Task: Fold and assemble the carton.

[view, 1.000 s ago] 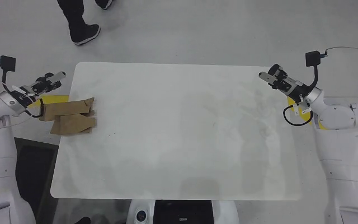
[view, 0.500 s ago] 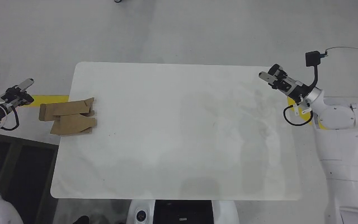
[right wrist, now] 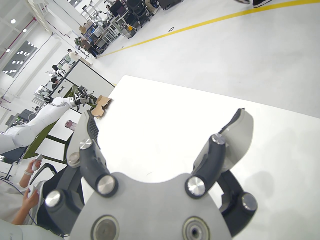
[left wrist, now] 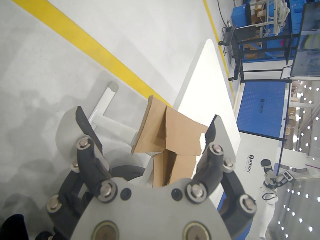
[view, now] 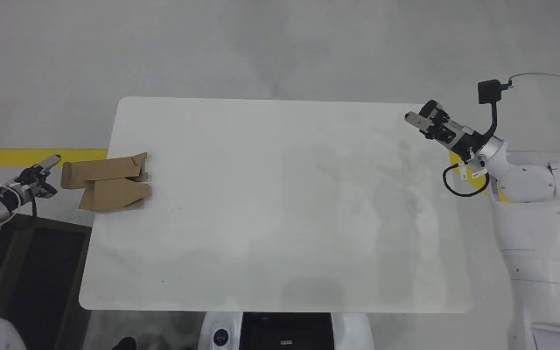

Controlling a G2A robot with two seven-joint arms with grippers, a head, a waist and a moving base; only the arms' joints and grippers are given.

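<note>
The flat carton (view: 107,182) lay unmoved at the left edge of the table (view: 280,262). The left gripper (view: 50,164), fingers apart and empty, had swung from the carton's upper left down to the frame's far left. The right gripper (view: 420,118), fingers also apart, stayed at upper right. Folding seemed not yet started.

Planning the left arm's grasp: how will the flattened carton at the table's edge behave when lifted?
The carton is thin cardboard, so probably light and fairly stiff. Its loose flaps may swing or unfold. Overhanging the table edge, it could slide off if pushed.
</note>
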